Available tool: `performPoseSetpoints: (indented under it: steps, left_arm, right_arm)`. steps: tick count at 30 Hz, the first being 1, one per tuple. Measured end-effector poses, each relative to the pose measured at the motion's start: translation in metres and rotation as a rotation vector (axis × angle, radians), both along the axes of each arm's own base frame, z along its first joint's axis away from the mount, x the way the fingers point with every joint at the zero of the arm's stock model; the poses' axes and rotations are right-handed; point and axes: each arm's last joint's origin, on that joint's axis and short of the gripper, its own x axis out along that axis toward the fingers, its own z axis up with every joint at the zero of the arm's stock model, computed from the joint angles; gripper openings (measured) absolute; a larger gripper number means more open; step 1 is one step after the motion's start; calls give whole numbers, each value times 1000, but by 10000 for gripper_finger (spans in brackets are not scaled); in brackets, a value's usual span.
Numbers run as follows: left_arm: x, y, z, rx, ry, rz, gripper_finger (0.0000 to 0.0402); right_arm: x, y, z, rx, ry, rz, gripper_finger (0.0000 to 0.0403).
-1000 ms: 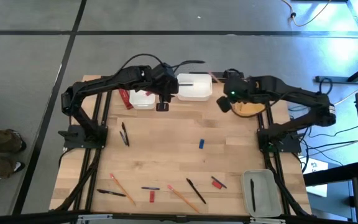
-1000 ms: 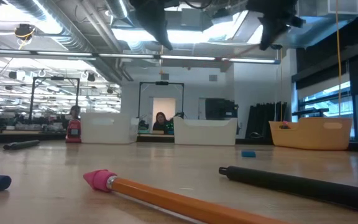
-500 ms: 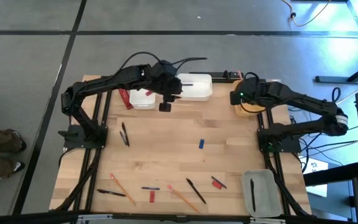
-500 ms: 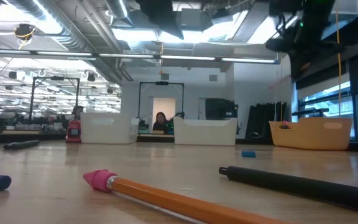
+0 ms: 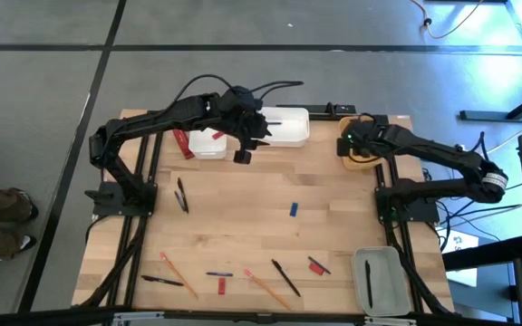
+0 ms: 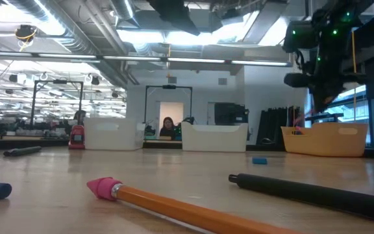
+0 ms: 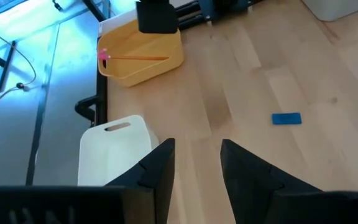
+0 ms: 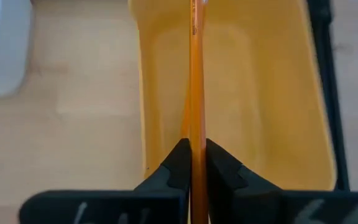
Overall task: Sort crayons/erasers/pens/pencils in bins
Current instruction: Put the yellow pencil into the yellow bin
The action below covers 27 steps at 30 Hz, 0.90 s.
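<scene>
My right gripper (image 5: 350, 145) hangs over the yellow-orange bin (image 5: 366, 159) at the table's far right, shut on an orange pencil (image 8: 195, 74). The pencil runs along the bin's length. In the left wrist view a pencil with a pink end (image 7: 135, 57) shows in that bin (image 7: 143, 67); I cannot tell if it is the held one. My left gripper (image 5: 241, 156) is open and holds nothing. It hovers just near of the narrow white bin (image 5: 208, 143) and the wider white bin (image 5: 284, 127). The translucent grey bin (image 5: 376, 281) at the near right has a black pen (image 5: 368, 282) in it. My right gripper pinches the pencil's shaft (image 8: 196, 146) between its two fingers, which come from above and point down. The pencil lies in the gap between the fingers and runs out past them, over the yellow-orange bin's inside (image 8: 241, 93). It is lifted clear of the table.
Loose on the near half of the table lie black pens (image 5: 181, 195) (image 5: 285, 278) (image 5: 161, 282), pencils (image 5: 178, 274) (image 5: 265, 287), red pieces (image 5: 221, 286) (image 5: 318, 266) and a blue eraser (image 5: 293, 209). A red piece (image 5: 181, 143) lies left of the narrow white bin. Bare wood fills the middle.
My right gripper has carried the pencil toward the table's right edge, from beside the wider white bin to over the yellow-orange bin, and has come down a lot. It has stayed shut. My left gripper has risen slightly and drifted a little right.
</scene>
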Motion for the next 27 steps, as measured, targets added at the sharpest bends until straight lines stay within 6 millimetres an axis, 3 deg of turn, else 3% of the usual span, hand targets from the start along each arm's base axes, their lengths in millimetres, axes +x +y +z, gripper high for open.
performPoseSetpoints:
  steps: [9, 27]
  left_arm:
    - [0, 0, 0, -11, -1, 8, 121]
    - [0, 0, -1, -12, 1, 8, 121]
  right_arm:
    - [-7, -4, -13, 42, 20, -5, 27]
    - [-10, -11, -13, 3, 26, -9, 32]
